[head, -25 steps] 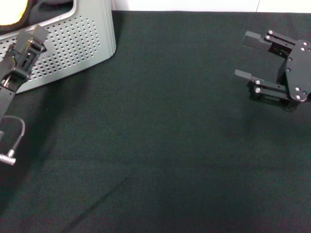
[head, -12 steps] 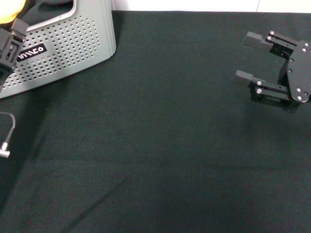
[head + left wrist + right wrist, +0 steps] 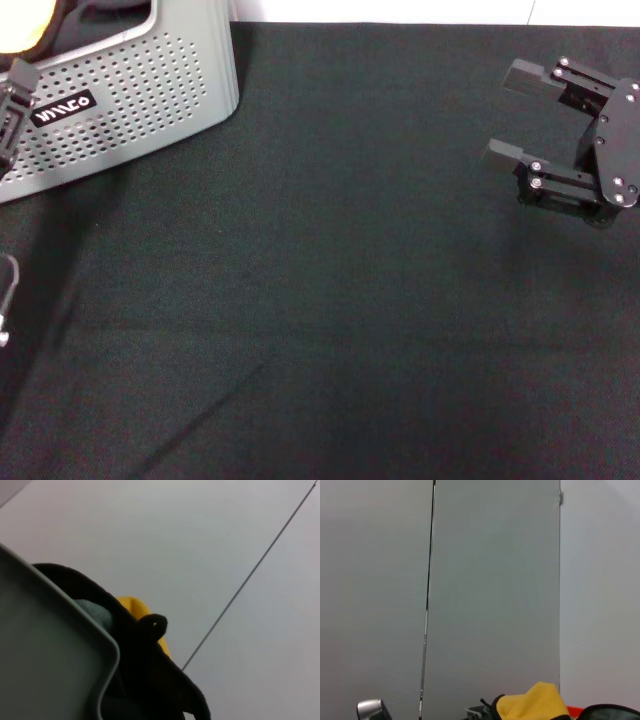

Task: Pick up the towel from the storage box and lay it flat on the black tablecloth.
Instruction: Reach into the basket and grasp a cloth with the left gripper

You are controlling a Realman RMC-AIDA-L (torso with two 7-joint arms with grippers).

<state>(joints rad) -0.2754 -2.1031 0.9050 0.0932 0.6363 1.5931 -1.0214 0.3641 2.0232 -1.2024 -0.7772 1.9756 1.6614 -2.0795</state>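
Though the black tablecloth covers the whole surface from edge to edge, no towel lies on it anywhere — only a faint crease or two near the front edge, so the laying-out has not begun. By the look of it the task is at its very start: nothing lifted, nothing carried, nothing spread.

Over at the far left corner stands the storage box, upright, its dotted side and small white logo facing the middle of the cloth. The towel sits inside it, bunched up; from the head view only a patch of its orange-yellow side shows above the rim at the corner, and the left wrist view catches the same heap with grey-green, black edging and yellow all tumbled together over the box's rim.

Near the right edge, towards the far side, the right gripper hovers above the bare cloth with its jaws spread apart and nothing between them, well away from the box.

At the left edge, just in front of the box, only a sliver of the left gripper shows — I cannot tell how its jaws stand. Being the nearer one, it seems the likely arm to reach in, grasp the towel and bring it out.
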